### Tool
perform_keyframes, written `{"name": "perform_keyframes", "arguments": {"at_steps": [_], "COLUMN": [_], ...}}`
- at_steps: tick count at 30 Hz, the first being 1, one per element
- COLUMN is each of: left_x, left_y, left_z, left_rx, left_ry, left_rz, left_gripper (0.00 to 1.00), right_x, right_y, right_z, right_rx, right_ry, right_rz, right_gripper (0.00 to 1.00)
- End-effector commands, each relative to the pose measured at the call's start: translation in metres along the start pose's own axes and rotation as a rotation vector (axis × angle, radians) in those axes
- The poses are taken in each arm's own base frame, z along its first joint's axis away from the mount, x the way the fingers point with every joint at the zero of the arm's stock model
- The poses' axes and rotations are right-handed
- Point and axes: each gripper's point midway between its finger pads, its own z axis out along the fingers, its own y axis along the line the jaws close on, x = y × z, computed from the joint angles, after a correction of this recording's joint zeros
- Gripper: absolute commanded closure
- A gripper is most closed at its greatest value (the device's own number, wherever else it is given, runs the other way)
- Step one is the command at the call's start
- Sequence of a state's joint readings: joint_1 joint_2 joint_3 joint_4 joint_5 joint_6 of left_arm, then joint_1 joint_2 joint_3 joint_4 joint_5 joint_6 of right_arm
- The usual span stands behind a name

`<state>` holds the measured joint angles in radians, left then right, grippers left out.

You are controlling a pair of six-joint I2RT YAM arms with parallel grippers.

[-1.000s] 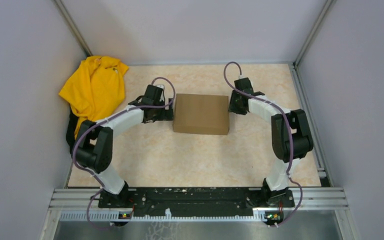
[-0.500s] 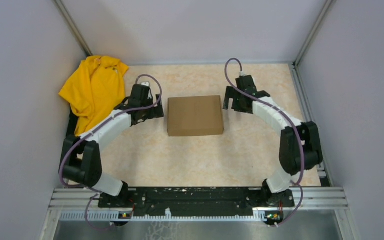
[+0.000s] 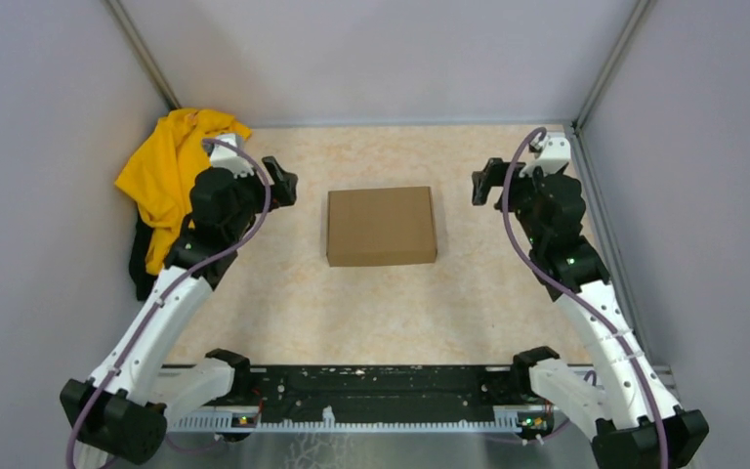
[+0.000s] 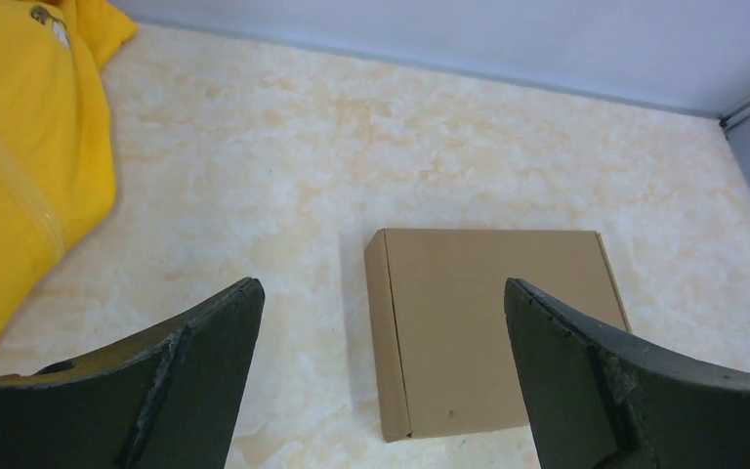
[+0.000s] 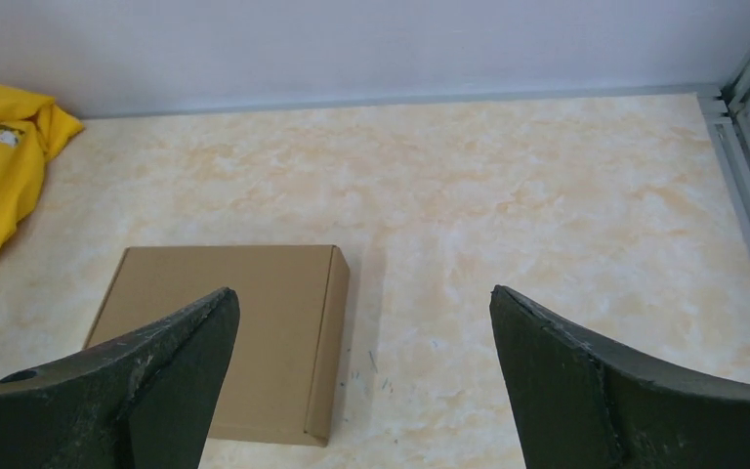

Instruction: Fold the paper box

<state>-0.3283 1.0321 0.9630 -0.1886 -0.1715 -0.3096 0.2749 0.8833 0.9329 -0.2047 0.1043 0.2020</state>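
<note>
**Item under inspection.** The paper box lies flat on the desk, midway between the left and right edges and somewhat nearer the far edge than the near one. It is a closed, shallow rectangle with the lid down. No flap or tab stands proud in the overhead view. The left wrist view shows its left side wall seated square.

**Claws.** The left claw is spread wide and empty, well clear of the box on its left. The right claw is likewise spread wide and empty, well clear on the right. Neither touches the cardboard.

**Change noted.** A second ago both claws stood hard against the box's two short sides, the right one partly closed. Since then the right claw has opened fully. Both arms have drawn back toward the side edges of the desk. The box has shifted slightly leftward and then settled.

**Other.** A yellow garment is heaped at the far left corner, apart from the box.

**Assessment.** The release and withdrawal, with the box holding its shape unaided, suggest the folding is complete or nearly so. Tab engagement on the hidden sides cannot be confirmed.
</note>
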Motion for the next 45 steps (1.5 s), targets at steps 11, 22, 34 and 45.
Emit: {"name": "perform_keyframes", "arguments": {"at_steps": [11,22,34,45], "left_x": [0.076,0.125,0.148,0.149], "left_y": [0.055,0.099,0.120,0.131], "left_z": [0.012,0.033,0.080,0.093], "left_rx": [-0.119,-0.145,-0.082,-0.099], "left_ry": [-0.018,-0.132,-0.054,-0.053], "left_rz": [0.164,0.342,0.353,0.356], "left_gripper": [0.01,0.01,0.01,0.01], "right_x": [0.070,0.135,0.164,0.178], "right_y": [-0.099,-0.131,-0.145,-0.127], "right_z": [0.004,0.005,0.019,0.051], "right_rx": [0.234,0.313,0.338,0.199], "right_ry": [-0.059,-0.250,-0.261,-0.150], "right_rz": [0.038,-0.005,-0.054,-0.128], "right_gripper": [0.01,0.01,0.01,0.01]}}
